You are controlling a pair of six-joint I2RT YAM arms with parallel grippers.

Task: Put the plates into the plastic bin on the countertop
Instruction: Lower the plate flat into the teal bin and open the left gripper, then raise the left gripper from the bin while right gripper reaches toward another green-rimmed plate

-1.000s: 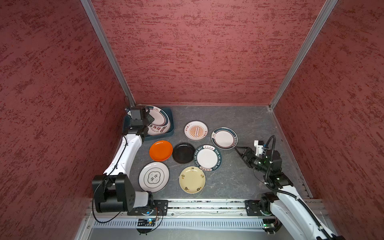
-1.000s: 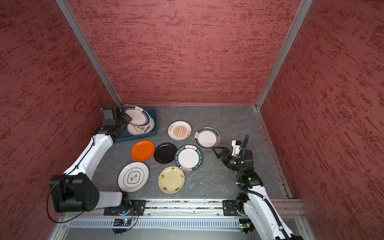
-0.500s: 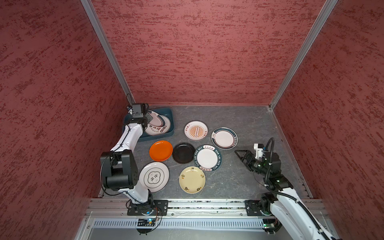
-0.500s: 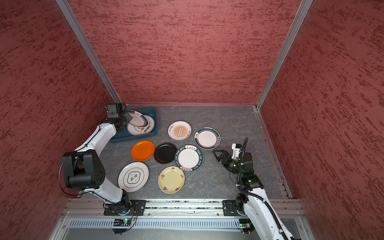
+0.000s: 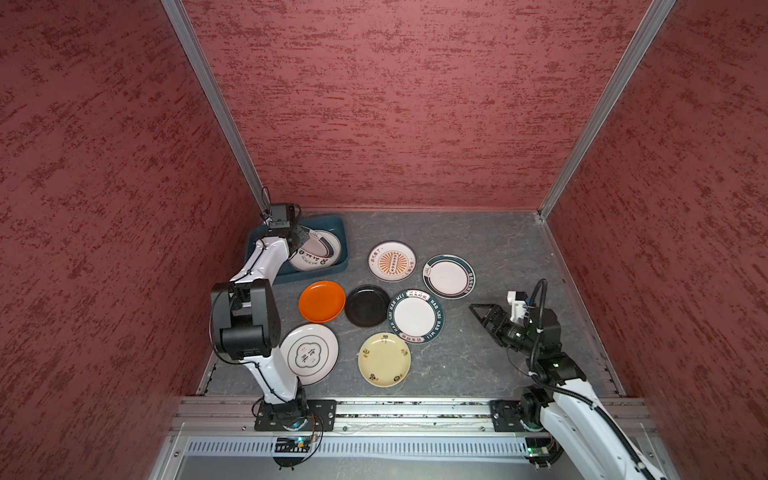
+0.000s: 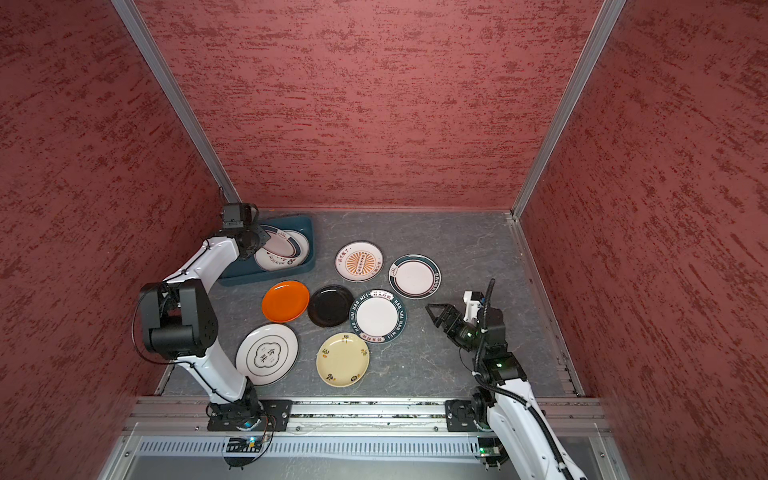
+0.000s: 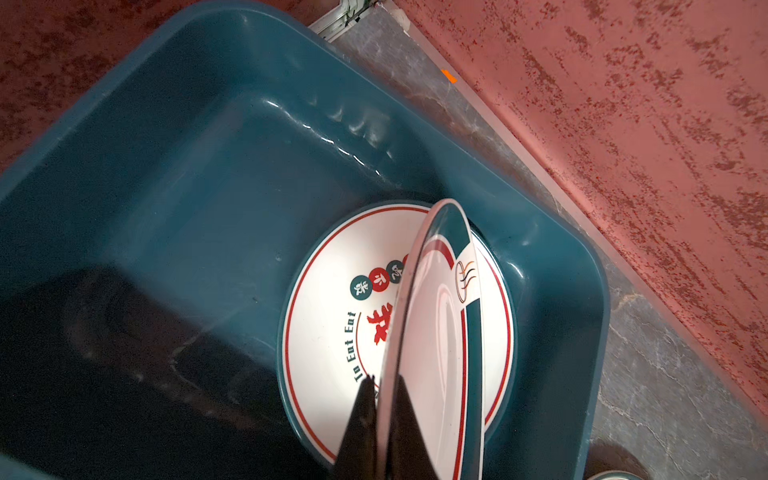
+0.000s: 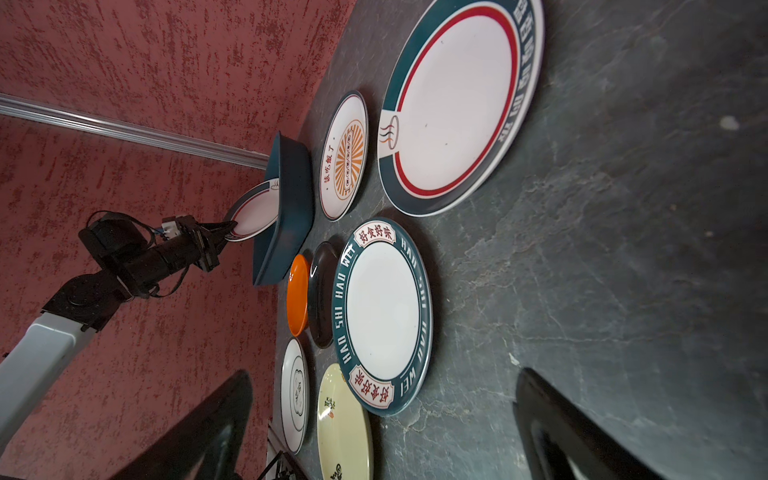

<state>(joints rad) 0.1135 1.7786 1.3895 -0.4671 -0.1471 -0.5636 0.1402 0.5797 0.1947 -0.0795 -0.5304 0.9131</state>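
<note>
The teal plastic bin (image 5: 330, 224) (image 6: 266, 277) sits at the back left of the countertop (image 5: 478, 241). One white plate with red print (image 7: 328, 332) (image 5: 316, 262) lies flat in the bin. My left gripper (image 7: 384, 379) (image 5: 305, 241) is shut on the rim of a teal-rimmed plate (image 7: 440, 332) (image 6: 284, 245), held tilted above that one. My right gripper (image 5: 478, 311) (image 8: 384, 374) hangs open and empty to the right of the "HAO SHI HAO WEI" plate (image 5: 415, 316).
Loose on the countertop are the orange (image 5: 321, 301), black (image 5: 367, 305), cream-yellow (image 5: 384, 359), white clover-motif (image 5: 309, 354), sunburst (image 5: 391, 261) and teal-rimmed (image 5: 449, 276) plates. Red walls (image 5: 395, 104) enclose three sides. My left elbow (image 5: 243, 320) stands raised at the front left.
My left arm's elbow has lowered, and its gripper has carried the plate a little further back over the bin. The right gripper has drawn slightly toward the front.
</note>
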